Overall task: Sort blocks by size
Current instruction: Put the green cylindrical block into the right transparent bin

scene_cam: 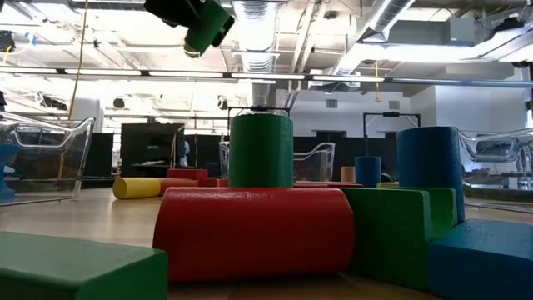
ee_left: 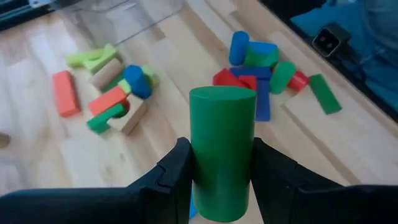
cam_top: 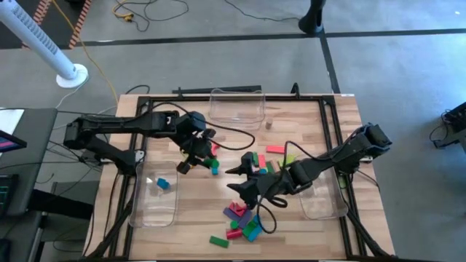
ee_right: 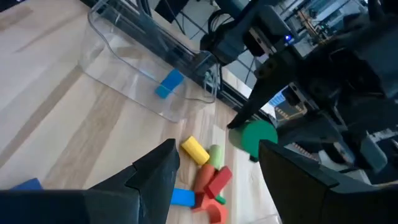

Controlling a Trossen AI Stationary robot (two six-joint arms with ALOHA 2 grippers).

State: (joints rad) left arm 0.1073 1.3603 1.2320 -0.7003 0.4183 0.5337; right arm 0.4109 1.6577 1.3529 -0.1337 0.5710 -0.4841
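Your green cylinder is tilted, clenched in the left claw, lifted above the table with the left bin just beyond it. Bring it to the open right claw, then hand it over. The right claw is held open over bare table, pointing toward the left claw.

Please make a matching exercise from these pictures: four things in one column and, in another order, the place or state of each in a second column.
Things:
1. green cylinder
2. blue block
3. right claw
4. bin at the far edge

Places or states:
A. open, holding nothing
B. lying inside the bin on the left
C. holding no block
D. gripped in the left claw

Pairs: 1-D, 2-B, 3-A, 4-C
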